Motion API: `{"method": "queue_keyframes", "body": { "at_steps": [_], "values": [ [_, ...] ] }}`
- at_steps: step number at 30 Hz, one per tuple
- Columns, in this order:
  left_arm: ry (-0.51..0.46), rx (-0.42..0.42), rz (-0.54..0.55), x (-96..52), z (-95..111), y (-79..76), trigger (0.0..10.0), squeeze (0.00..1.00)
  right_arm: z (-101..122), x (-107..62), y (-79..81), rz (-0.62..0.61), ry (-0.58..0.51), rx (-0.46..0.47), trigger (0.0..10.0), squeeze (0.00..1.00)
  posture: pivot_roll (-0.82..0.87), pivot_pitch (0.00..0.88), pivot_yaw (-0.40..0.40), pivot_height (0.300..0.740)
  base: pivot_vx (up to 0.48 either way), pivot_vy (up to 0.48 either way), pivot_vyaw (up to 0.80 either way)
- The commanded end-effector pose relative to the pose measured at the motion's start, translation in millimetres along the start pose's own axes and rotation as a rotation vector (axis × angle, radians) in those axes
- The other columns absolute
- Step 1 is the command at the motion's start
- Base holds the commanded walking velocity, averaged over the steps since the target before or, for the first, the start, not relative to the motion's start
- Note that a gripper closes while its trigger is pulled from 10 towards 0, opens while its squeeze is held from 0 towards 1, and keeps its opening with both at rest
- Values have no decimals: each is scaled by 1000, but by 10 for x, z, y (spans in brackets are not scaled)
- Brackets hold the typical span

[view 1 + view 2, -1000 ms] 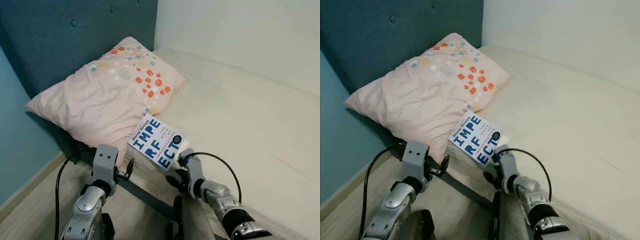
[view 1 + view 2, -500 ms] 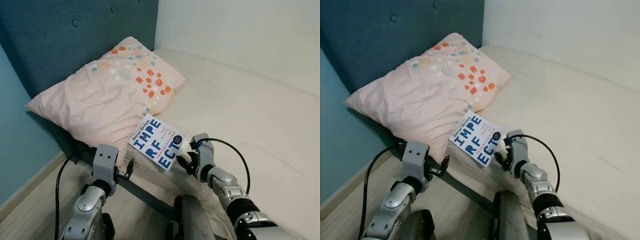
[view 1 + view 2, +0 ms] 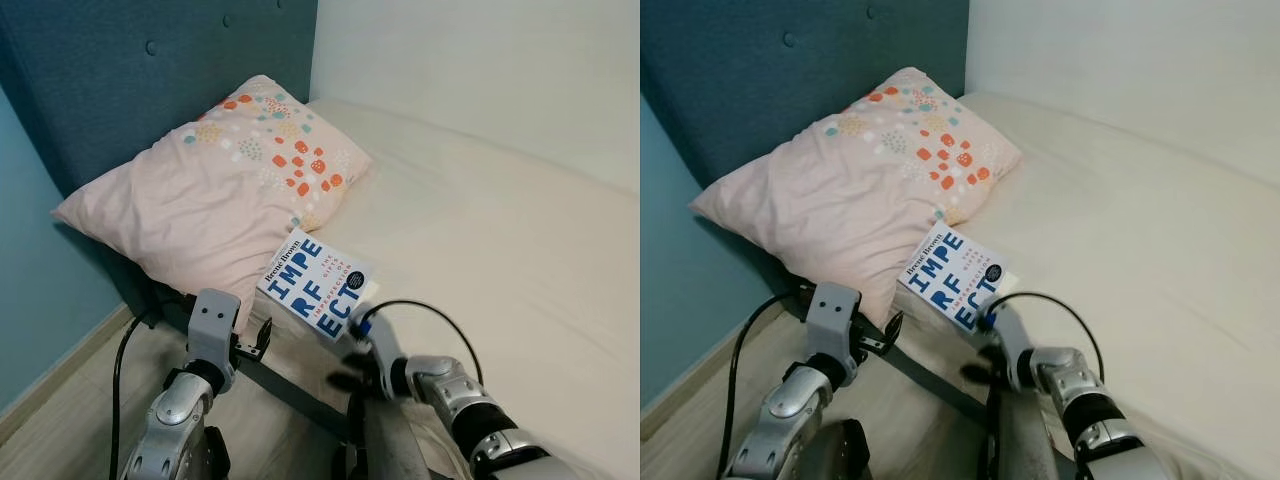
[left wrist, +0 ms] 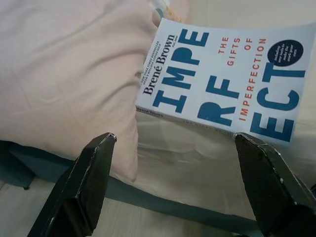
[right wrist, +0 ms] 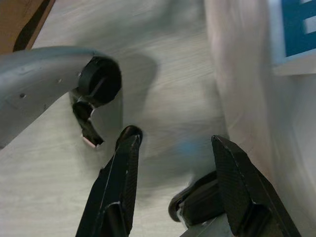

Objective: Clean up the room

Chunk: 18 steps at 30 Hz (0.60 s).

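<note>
Nearest the onlooker, the robot's two silver arms reach toward the edge of a bed. The left gripper (image 4: 173, 182) hangs just off the bed edge with its two black fingers spread wide apart, empty, aimed at the near edge of the book. The right gripper (image 5: 173, 182) is low beside the mattress edge, pointing down toward the pale wood-look floor (image 5: 163, 64); its fingers are parted and hold nothing, and its picture is slightly blurred.

Just beyond them, a white paperback book with large blue letters (image 3: 317, 283) lies flat on the cream mattress sheet (image 3: 500, 230), at the bed's near edge, its spine corner touching a pale pink pillow with orange and teal dots (image 3: 215, 190). The pillow leans against a dark teal padded headboard (image 3: 120, 70), with a white wall (image 3: 480, 60) beyond the bed.

The step in hand looks like picking up the book. To do it well, a gripper probably needs to come level with the overhanging near edge, slide one finger under the cover and one above, and close firmly before lifting, keeping clear of the pillow's loose fabric
</note>
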<state>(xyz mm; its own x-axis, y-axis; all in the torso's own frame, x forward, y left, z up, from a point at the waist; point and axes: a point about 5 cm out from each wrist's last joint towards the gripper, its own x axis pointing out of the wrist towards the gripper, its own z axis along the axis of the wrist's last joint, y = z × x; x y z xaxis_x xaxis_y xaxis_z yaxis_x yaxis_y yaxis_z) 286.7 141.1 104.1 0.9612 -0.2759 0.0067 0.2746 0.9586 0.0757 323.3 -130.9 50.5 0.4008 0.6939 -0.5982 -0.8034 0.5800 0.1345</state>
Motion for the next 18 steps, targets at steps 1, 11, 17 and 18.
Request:
{"method": "queue_keyframes", "body": {
  "at_steps": [1,11,17,18],
  "values": [
    [16,-10,-18,-36,-44,-35,10000,0,-24,-29,5,33,34,-25,10000,0,38,214,-78,552,0,0,0],
    [5,3,31,-29,-22,31,10000,0,262,215,105,-92,-137,-19,1020,0,41,235,-83,552,0,0,0],
    [6,11,37,-56,-16,59,10000,0,315,309,177,-69,-141,47,0,0,50,246,-93,552,0,0,0],
    [6,11,39,-61,-17,64,10000,0,323,316,179,-71,-139,54,0,0,50,246,-93,552,0,0,0]
  ]
}}
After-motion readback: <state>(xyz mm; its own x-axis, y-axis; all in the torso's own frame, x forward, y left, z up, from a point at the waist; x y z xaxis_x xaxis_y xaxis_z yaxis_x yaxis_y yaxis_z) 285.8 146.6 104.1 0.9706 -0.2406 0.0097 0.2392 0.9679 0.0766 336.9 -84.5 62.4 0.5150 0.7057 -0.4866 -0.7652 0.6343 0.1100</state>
